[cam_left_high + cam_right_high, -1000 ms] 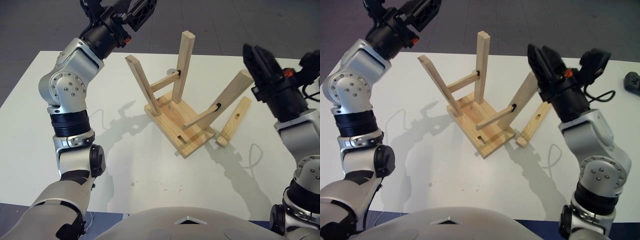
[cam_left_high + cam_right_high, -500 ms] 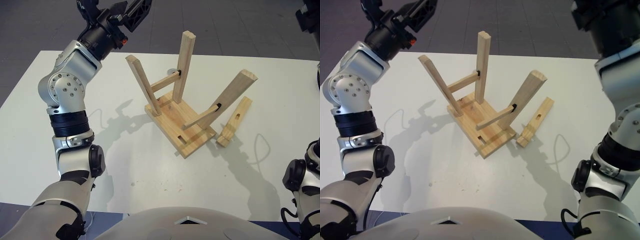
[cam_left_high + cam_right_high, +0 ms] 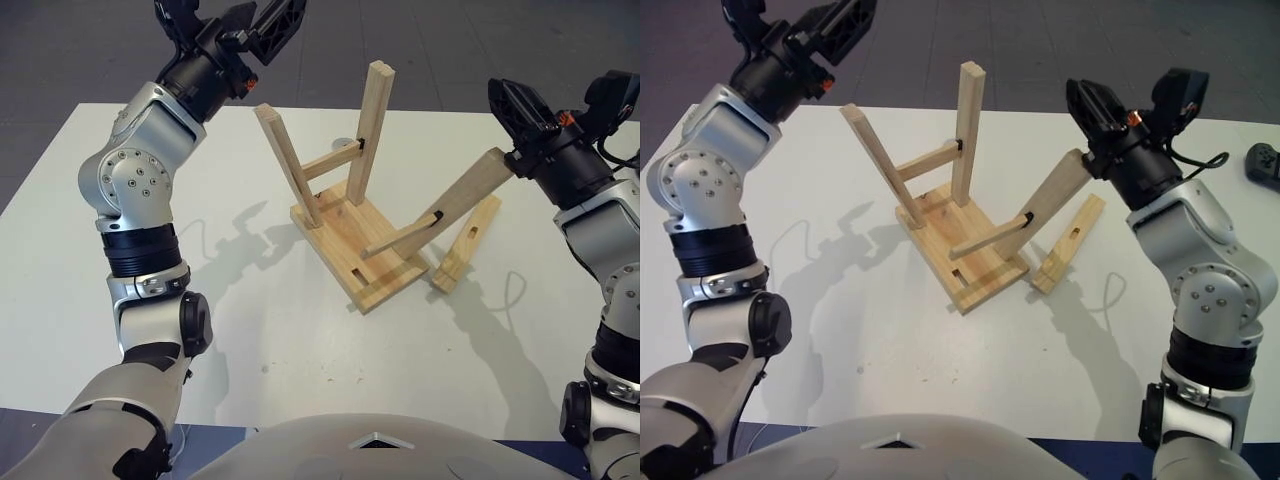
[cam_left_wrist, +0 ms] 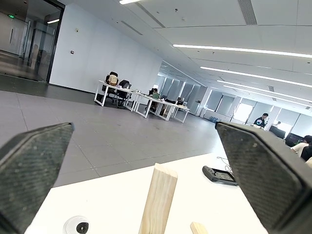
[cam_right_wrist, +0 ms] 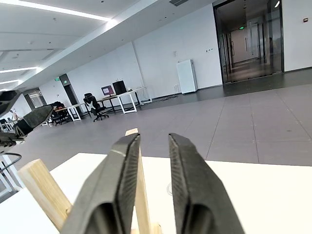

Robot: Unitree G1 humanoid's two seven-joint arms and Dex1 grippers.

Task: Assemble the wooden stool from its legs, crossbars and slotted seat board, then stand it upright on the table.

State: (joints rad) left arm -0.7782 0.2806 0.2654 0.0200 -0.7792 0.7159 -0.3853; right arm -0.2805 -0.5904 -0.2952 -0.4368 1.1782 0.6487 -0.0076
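The slotted seat board lies upside down on the table, a little right of the middle of the head view, so the stool is only partly built. Two legs rise from its far side, and a crossbar joins them. A third leg stands in the near right part of the board but leans strongly toward the right, with a second crossbar running from it to a free end above the board. The fourth leg lies flat on the table, just beside the right edge of the board. The right pincer hangs at the right of the frame, close above the top of the leaning leg; it is closing, with only a narrow gap between its fingers, and grasps nothing. The left pincer is raised at the upper left, well apart from the wood, spread wide and released. I judge that the step in hand is seating the third leg. The next move probably calls for the right pincer to close on the top of this leg and bring it upright without pulling the crossbar out; after that the fourth leg remains.
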